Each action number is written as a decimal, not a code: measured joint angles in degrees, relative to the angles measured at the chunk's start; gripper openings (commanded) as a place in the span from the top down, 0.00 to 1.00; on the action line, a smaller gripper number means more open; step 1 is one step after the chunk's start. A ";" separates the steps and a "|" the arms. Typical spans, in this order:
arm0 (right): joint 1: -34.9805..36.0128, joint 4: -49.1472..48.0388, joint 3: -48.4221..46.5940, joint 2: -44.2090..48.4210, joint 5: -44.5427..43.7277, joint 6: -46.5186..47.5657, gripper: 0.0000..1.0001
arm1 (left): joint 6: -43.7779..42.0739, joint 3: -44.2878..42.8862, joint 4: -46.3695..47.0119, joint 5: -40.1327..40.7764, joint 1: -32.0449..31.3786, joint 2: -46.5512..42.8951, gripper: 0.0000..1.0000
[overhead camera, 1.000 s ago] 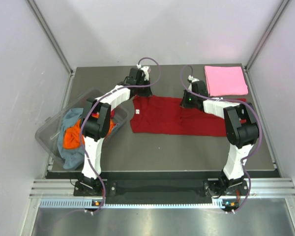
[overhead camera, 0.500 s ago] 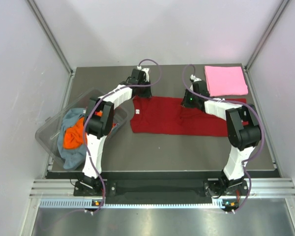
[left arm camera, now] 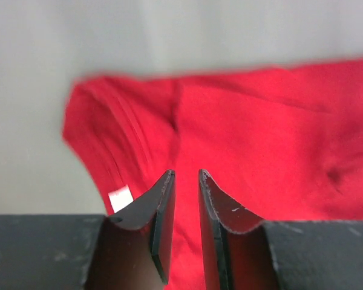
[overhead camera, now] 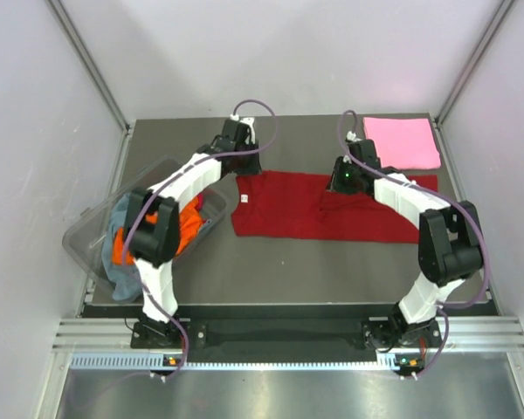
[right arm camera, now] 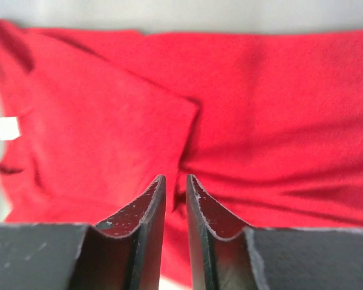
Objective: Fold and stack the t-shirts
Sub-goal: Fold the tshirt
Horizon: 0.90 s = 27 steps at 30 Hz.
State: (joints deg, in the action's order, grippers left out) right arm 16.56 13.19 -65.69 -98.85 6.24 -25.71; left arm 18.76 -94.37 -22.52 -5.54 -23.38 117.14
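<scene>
A dark red t-shirt point(overhead camera: 332, 209) lies spread flat across the middle of the table, its white neck label point(overhead camera: 244, 199) at the left end. My left gripper point(overhead camera: 243, 168) hovers over the shirt's far left edge, jaws a narrow gap apart and empty point(left arm camera: 186, 173); the label point(left arm camera: 121, 198) shows beside them. My right gripper point(overhead camera: 339, 181) hovers over the far edge near the shirt's middle, jaws also slightly apart and empty point(right arm camera: 175, 177), above a folded-over flap point(right arm camera: 139, 115). A folded light pink t-shirt point(overhead camera: 402, 142) lies at the back right.
A clear plastic tub point(overhead camera: 87, 229) at the left table edge holds an orange shirt point(overhead camera: 127, 244) and a grey-blue shirt point(overhead camera: 122, 275). Metal frame posts stand at the back corners. White walls enclose the table.
The left arm's elbow has swung out to the left and the right arm's to the right. Both grippers stay at the red shirt's far edge, shifted slightly. The shirt lies as before.
</scene>
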 measured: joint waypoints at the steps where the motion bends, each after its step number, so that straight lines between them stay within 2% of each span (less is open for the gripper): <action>1: 0.02 1.25 0.24 1.22 1.16 -0.44 0.81 | 0.81 3.13 0.37 0.04 -0.55 -4.07 0.73; 5: 0.02 3.91 2.45 5.60 2.45 -1.40 0.83 | 3.28 11.82 0.61 0.22 -4.17 -15.28 0.73; 8: 0.00 6.10 5.03 7.56 2.12 -2.08 0.85 | 4.66 17.75 1.57 1.01 -8.57 -19.37 0.74; 12: -1.01 8.50 9.94 9.44 1.05 -3.19 0.85 | 6.49 24.04 0.92 2.19 -12.87 -18.86 0.75; 18: -5.49 10.32 16.72 12.15 -1.31 -4.35 0.87 | 8.68 30.95 -1.46 7.34 -15.43 -18.25 0.75; 27: -12.68 8.94 23.23 14.56 -1.95 -4.35 0.89 | 11.63 32.89 -3.04 14.95 -16.06 -16.13 0.75</action>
State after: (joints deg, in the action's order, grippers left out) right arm 3.88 22.13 -42.46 -84.29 4.29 -30.06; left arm 30.39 -61.47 -25.56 9.41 -39.44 101.01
